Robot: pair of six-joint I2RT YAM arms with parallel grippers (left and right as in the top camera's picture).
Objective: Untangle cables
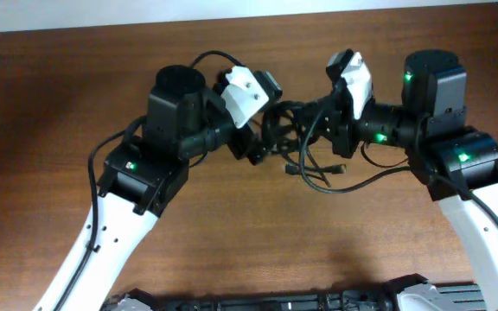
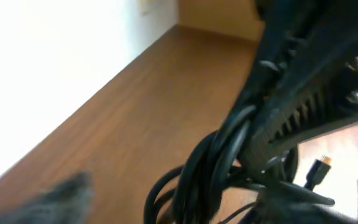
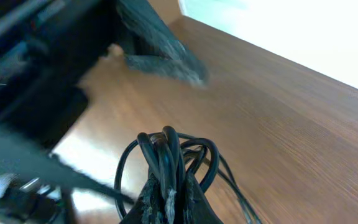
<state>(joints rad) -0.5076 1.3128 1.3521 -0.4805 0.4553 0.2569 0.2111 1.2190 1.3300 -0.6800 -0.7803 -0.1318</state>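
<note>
the cables [image 1: 285, 128] formed a dark knotted bundle over the middle of the table [image 1: 232, 238], toward its far edge and directly between the two grippers. several thin black loops were bunched together there. a few loose ends trailed out toward the near side and hung above the wood. one small plug [image 2: 319, 169] with a metallic tip dangled in the air just beside the bundle.

the right gripper [image 3: 169, 200] was pinched tight on the bundle. its fingers met around a thick fold of cords, and the loops rose out of the grip and fanned above it. it was not clear whether the knot itself touched the wood or hung over it.

the left gripper [image 1: 256, 145] sat close on the other side of the knot, with its fingers spread wide and loops of cable between them. the wrist views were badly blurred there, so it was unclear whether a fingertip brushed a cord.

both arms reached inward from the near corners, black at the wrists and white lower down, with small green lights [image 1: 459, 157] glowing on their joints.

the table was a warm reddish-brown wood with a fine straight grain, and soft glare lay across the part nearest the grippers. beyond its far edge ran a pale strip [image 1: 59, 13], which was washed out to bright white in both wrist views. along the near edge of the overhead view lay some dark and white gear [image 1: 275, 302].
</note>
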